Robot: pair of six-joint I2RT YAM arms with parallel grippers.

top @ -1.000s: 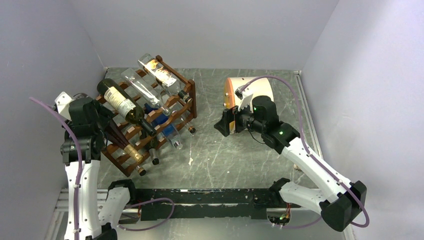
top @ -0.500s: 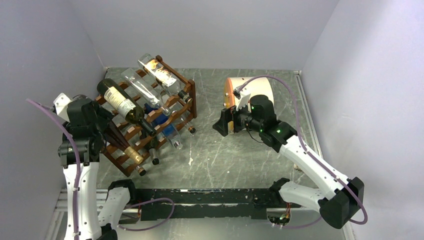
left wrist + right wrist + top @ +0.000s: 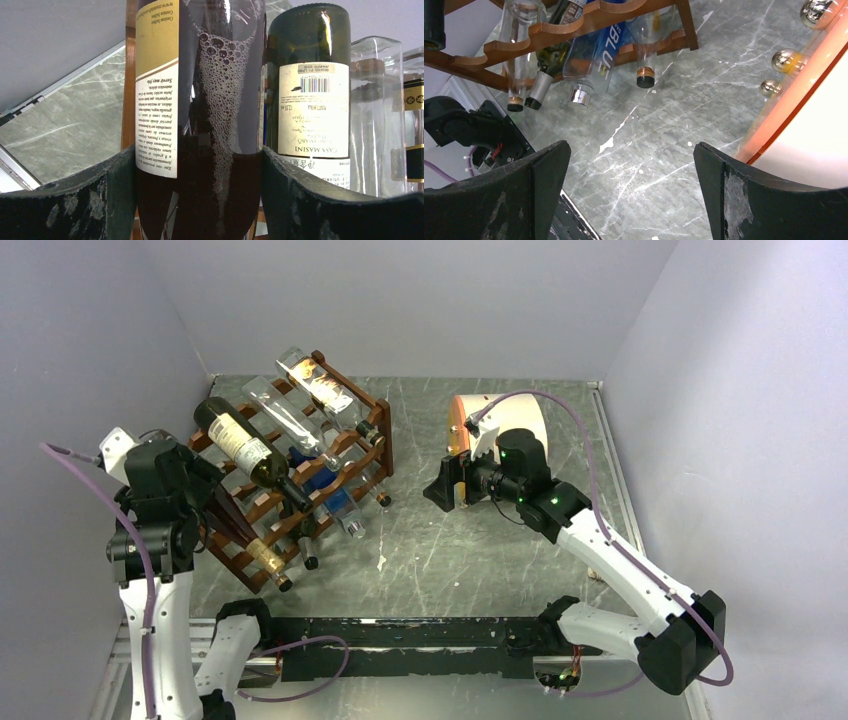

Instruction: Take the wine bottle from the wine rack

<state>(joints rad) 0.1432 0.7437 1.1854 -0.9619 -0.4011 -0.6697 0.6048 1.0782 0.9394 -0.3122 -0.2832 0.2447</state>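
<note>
The reddish-brown wine rack (image 3: 362,432) stands tilted at the left of the table, with several bottles lying in it. My left gripper (image 3: 213,506) is at the rack's near-left end. It is shut on the body of a dark wine bottle (image 3: 210,100) with a cream back label; both jaws press its sides. That bottle's gold-foil neck (image 3: 264,556) points toward the table's front. A rack post (image 3: 130,75) shows behind it. My right gripper (image 3: 441,489) is open and empty (image 3: 629,165) over bare table, to the right of the rack (image 3: 574,32).
A dark green bottle with a white label (image 3: 240,440) (image 3: 310,80) lies on the top tier, beside clear bottles (image 3: 290,418). A blue bottle (image 3: 596,55) lies lower. A cream drum (image 3: 505,418) lies just behind my right wrist. Walls stand close on the left and right.
My left arm has barely moved, with the dark bottle still in its jaws. My right gripper has barely moved.
</note>
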